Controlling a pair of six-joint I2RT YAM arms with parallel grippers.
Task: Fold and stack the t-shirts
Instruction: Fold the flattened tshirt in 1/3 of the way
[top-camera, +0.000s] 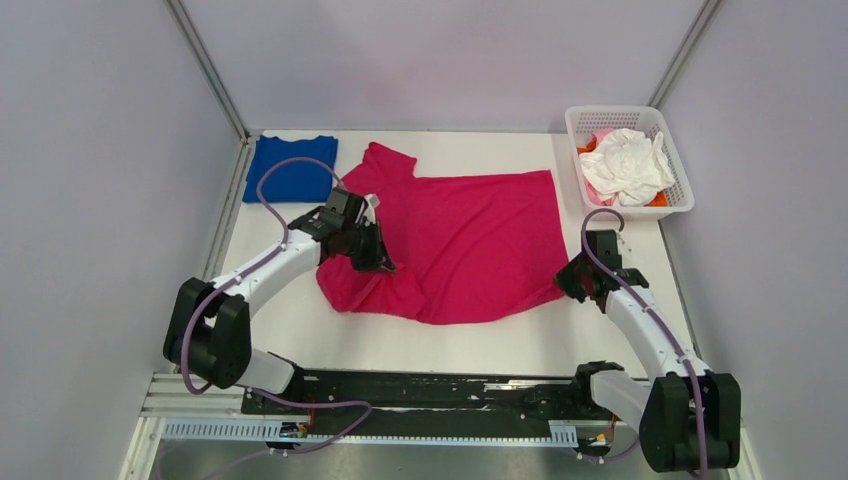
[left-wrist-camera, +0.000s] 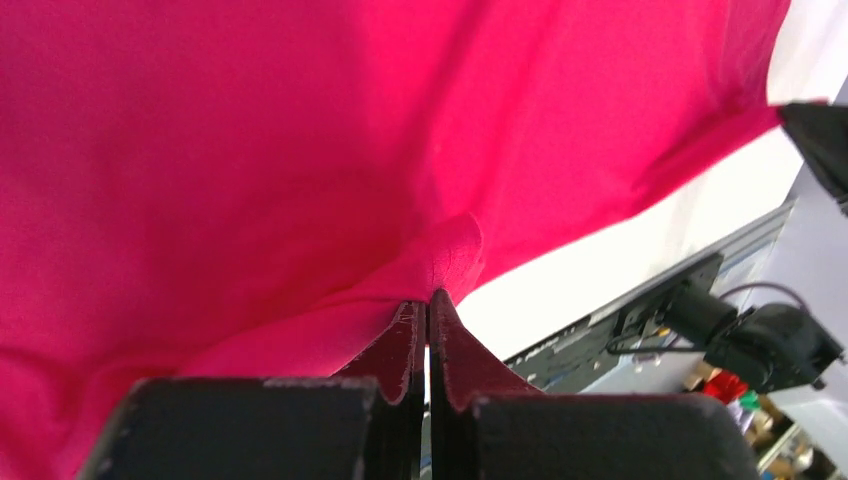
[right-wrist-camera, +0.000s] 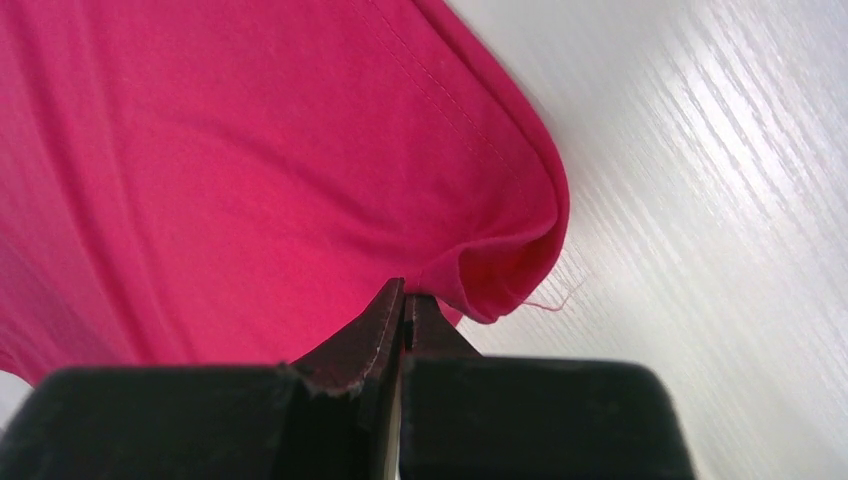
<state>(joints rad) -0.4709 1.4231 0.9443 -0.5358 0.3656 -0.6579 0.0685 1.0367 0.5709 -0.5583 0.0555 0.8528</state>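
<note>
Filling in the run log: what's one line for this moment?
left hand: shut on magenta t-shirt | right hand: shut on its hem | blue t-shirt: folded, far left | basket: crumpled white shirt

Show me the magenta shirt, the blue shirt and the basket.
magenta shirt (top-camera: 470, 235), top view, middle of its body
blue shirt (top-camera: 295, 182), top view, middle of the cloth
basket (top-camera: 610, 116), top view, its far wall

One magenta t-shirt (top-camera: 470, 240), one blue t-shirt (top-camera: 290, 148), one white basket (top-camera: 610, 112).
</note>
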